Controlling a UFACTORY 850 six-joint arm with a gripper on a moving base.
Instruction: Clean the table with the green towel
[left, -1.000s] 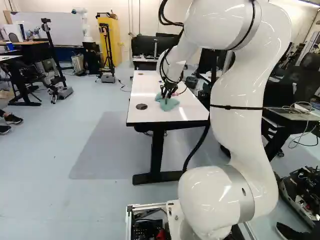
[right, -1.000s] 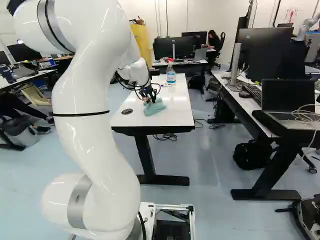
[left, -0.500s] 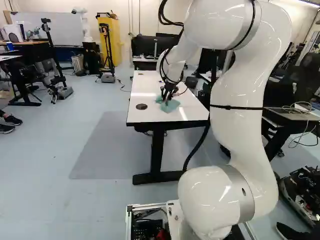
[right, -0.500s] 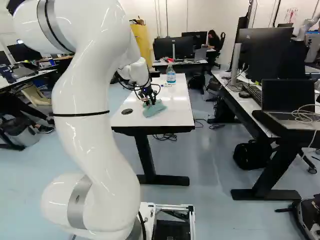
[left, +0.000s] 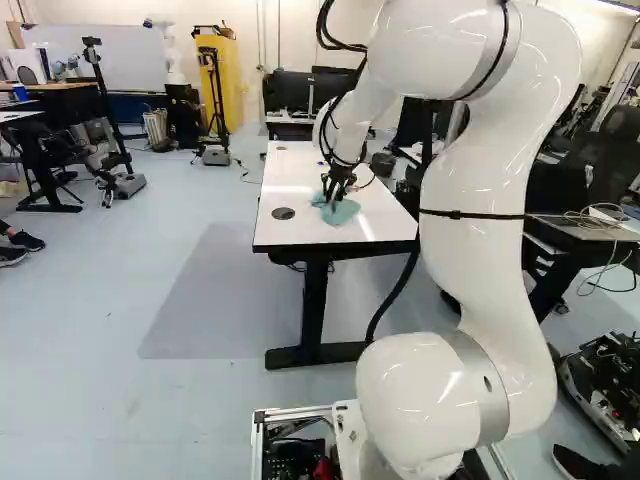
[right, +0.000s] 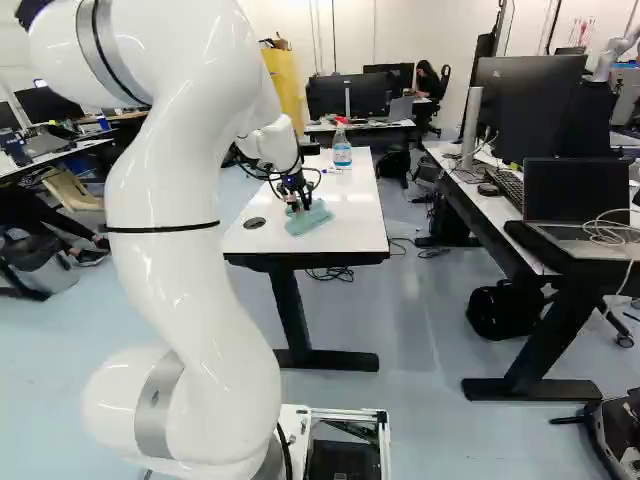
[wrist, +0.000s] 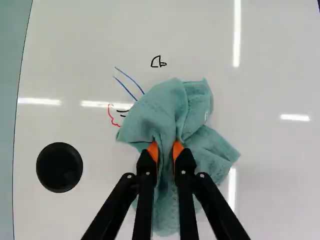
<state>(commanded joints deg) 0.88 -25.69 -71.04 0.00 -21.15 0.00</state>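
Over the white table (right: 350, 222) my gripper (right: 296, 204) reaches down onto the green towel (right: 312, 218). In the wrist view both orange pads of the gripper (wrist: 166, 156) pinch a fold of the towel (wrist: 160, 112) from two sides. The rest of the cloth lies crumpled on the tabletop (wrist: 90, 30). Blue lines (wrist: 129, 84), red and black strokes (wrist: 114, 116) and a small black drawing (wrist: 158, 62) show on the white surface just ahead of the towel, some running up to its edge.
A black round disc (wrist: 59, 167) is on the tabletop beside the gripper. A spray bottle (right: 342, 148) stands further along the table. Another desk with a laptop (right: 577, 205) is at the right of the right base view. Another robot (left: 170, 50) stands far back.
My gripper and the towel in it have shifted slightly over the tabletop, and the towel's loose folds lie differently. The base has not moved.
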